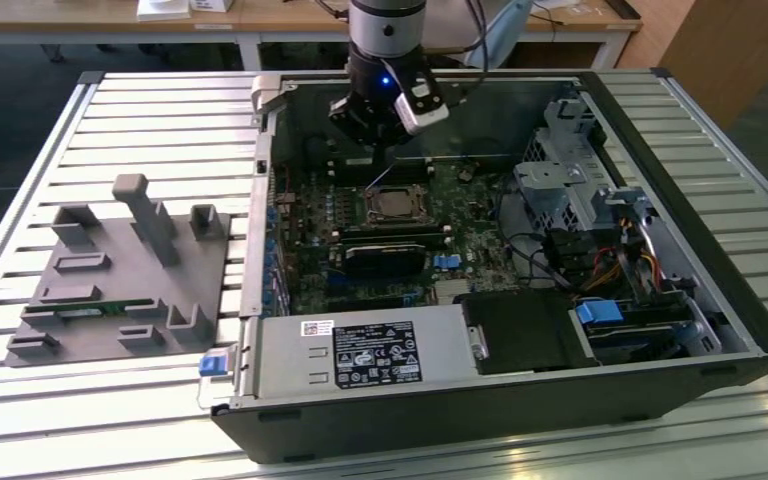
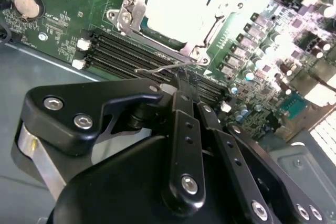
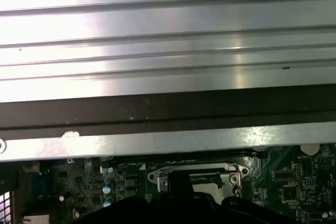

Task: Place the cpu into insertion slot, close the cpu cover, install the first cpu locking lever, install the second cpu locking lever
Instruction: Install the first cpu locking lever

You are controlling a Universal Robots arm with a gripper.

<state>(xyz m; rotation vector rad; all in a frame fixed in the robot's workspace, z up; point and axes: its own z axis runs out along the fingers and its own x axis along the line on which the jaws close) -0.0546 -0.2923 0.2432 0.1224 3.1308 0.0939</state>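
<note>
1. Exterior view: the gripper (image 1: 381, 150) hangs just above the cpu cover (image 1: 395, 205).
2. Second wrist view: the cpu (image 2: 176, 9) lies seated under the closed cover. The pincer is drawn narrow, its tips at the locking lever (image 2: 155, 68) beside the cover.
3. First wrist view: the cover's edge lies near the gripper. Judged step: lever installation, which calls for swinging the wire down under its catch.

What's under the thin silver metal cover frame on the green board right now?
The thin silver cover frame lies over the flat silvery-grey square cpu, visible through its window. Anything below the chip is covered.
</note>
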